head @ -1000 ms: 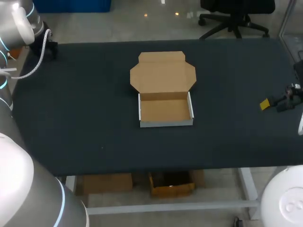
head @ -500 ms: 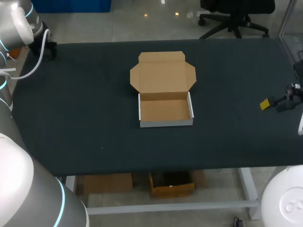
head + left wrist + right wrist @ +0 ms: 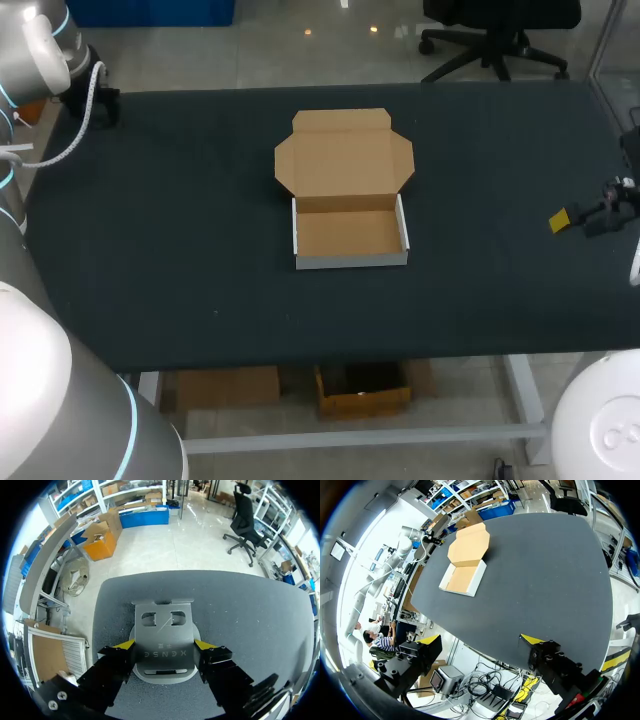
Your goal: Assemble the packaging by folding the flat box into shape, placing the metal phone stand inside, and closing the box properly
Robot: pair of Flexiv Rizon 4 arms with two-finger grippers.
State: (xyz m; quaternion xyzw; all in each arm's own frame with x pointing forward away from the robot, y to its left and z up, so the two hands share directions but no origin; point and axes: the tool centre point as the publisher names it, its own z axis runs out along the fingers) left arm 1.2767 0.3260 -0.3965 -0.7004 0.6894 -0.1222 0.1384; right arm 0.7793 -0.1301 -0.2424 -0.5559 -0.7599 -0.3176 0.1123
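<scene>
The box [image 3: 350, 232] sits in the middle of the table [image 3: 180, 250], already folded into a shallow tray. Its lid [image 3: 343, 160] lies flat and open on the far side, hinged to the tray's back wall, so the inside is bare and ready to take something.

The phone stand [image 3: 163, 640] is not in it yet. It is well away at the table's far left corner, between the fingers of the left gripper [image 3: 163, 644]. Both yellow tips press against its two side edges, so the gripper appears closed on the stand, gripping across the plate just above its rounded base, probably to carry it over to the tray.

The right gripper [image 3: 480, 639] hangs at the table's right edge, fingers spread wide with nothing between them. It is well clear of the box, which leaves room for the left arm.
</scene>
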